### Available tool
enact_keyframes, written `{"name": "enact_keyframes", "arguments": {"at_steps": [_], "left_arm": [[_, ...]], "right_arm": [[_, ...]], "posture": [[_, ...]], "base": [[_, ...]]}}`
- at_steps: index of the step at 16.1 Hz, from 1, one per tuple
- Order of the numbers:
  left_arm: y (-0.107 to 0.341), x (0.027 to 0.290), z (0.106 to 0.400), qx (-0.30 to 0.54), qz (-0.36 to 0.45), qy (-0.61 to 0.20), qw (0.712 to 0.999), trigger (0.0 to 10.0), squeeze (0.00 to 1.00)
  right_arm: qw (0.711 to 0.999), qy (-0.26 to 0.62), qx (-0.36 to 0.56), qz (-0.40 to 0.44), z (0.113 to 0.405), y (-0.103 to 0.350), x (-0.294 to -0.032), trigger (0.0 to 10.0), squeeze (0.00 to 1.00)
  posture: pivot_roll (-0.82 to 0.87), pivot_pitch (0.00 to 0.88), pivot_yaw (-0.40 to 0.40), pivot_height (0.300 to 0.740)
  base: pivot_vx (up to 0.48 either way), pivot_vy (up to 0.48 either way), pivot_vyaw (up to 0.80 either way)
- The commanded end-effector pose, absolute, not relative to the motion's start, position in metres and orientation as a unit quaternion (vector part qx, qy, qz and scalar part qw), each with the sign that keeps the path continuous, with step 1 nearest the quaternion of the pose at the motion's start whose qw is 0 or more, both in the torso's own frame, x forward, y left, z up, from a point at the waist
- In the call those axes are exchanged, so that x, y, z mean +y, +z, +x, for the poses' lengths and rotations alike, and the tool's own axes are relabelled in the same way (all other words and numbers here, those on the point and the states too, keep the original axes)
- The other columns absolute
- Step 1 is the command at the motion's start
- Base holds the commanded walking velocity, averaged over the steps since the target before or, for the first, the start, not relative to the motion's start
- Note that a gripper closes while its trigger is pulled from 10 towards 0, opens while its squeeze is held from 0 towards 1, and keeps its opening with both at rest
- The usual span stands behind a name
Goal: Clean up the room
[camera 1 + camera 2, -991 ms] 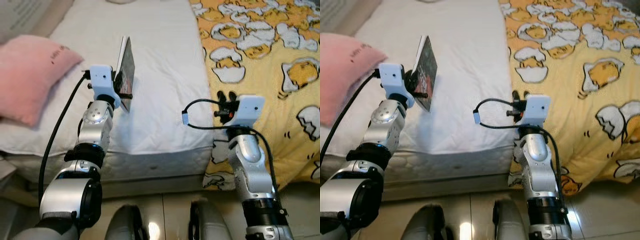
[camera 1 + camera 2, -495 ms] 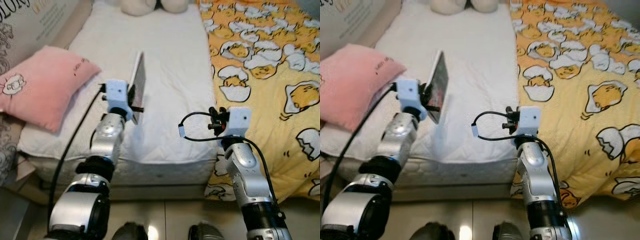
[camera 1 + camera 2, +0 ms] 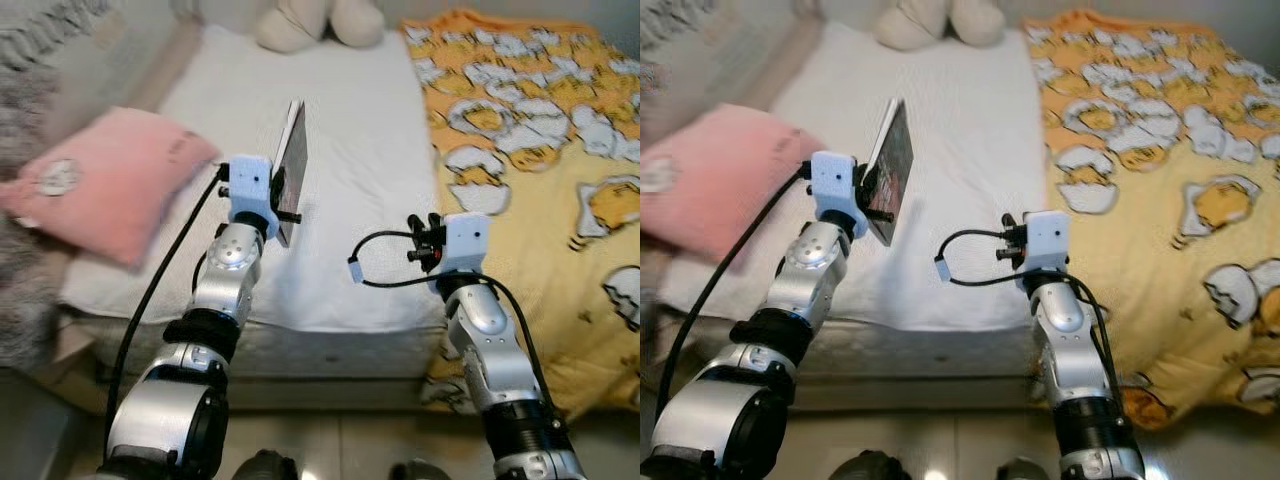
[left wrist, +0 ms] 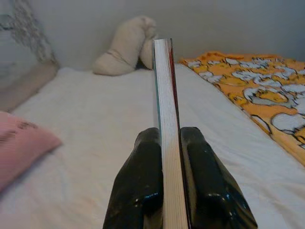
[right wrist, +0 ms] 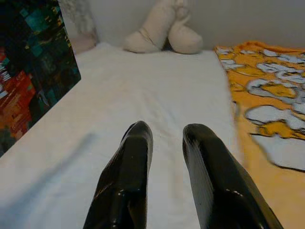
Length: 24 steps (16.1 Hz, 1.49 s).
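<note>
Bed [image 3: 340, 250]: white mattress sheet, foot edge nearest the robot, floor below.

Blanket [image 3: 540, 130]: orange-yellow, printed with egg-character cartoons, spread over the robot's right half of the bed and hanging over the near edge.

Pillow [image 3: 110, 190]: pink, with a small printed figure, lay on the robot's left part of the mattress; blurred in the head views.

Plush toy [image 3: 320, 20]: cream-coloured, at the far end of the bed against the wall; partly cut off at the top of the head views.

Book [image 3: 890, 170]: thin, dark cover with red and teal print, held upright on edge above the white sheet, clear of the mattress, between the pillow and the blanket. The left wrist view showed its page edge [image 4: 167, 133] running straight up between the fingers.

Left gripper [image 4: 169, 157]: raised over the near part of the mattress, both black fingers [image 4: 143, 181] pressed against the book's two faces, clamped on it.

Right gripper [image 5: 167, 138]: held over the sheet near the blanket's edge, fingers [image 5: 128, 171] slightly apart, nothing between them; the book's cover showed to one side.

Cable [image 3: 375, 262]: black, looped beside the right wrist.
</note>
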<state>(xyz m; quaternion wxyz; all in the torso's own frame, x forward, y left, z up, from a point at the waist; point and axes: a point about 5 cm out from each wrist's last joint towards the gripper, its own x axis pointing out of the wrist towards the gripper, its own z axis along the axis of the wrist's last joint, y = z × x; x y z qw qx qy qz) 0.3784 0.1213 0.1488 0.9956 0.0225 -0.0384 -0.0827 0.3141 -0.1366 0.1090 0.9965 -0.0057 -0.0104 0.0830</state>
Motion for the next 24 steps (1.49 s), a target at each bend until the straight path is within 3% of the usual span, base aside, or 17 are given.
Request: {"name": "enact_keyframes", "arguments": {"at_steps": [1, 7, 11, 24], "left_arm": [[0.161, 0.120, 0.383, -0.055, 0.027, -0.082, 0.995, 10.0, 0.00], [0.156, 0.115, 0.384, -0.041, 0.034, -0.088, 0.995, 10.0, 0.00], [0.148, 0.107, 0.381, -0.025, 0.010, -0.087, 0.996, 10.0, 0.00], [0.148, 0.108, 0.382, -0.025, 0.004, -0.071, 0.997, 10.0, 0.00]], "right_arm": [[0.996, 0.091, -0.015, -0.008, 0.314, 0.109, -0.134, 10.0, 0.00], [0.995, 0.097, -0.014, -0.014, 0.315, 0.107, -0.134, 10.0, 0.00], [0.994, 0.102, -0.015, -0.017, 0.315, 0.106, -0.133, 10.0, 0.00], [0.992, 0.122, -0.008, -0.017, 0.315, 0.103, -0.127, 10.0, 0.00]], "posture": [[-0.19, 0.000, 0.067, 0.740], [-0.19, 0.000, 0.061, 0.740], [-0.19, 0.000, 0.053, 0.740], [-0.18, 0.000, 0.043, 0.740]], "base": [[0.000, 0.480, 0.00], [0.000, 0.459, 0.00], [0.000, 0.000, 0.00], [0.479, 0.000, 0.00]]}}
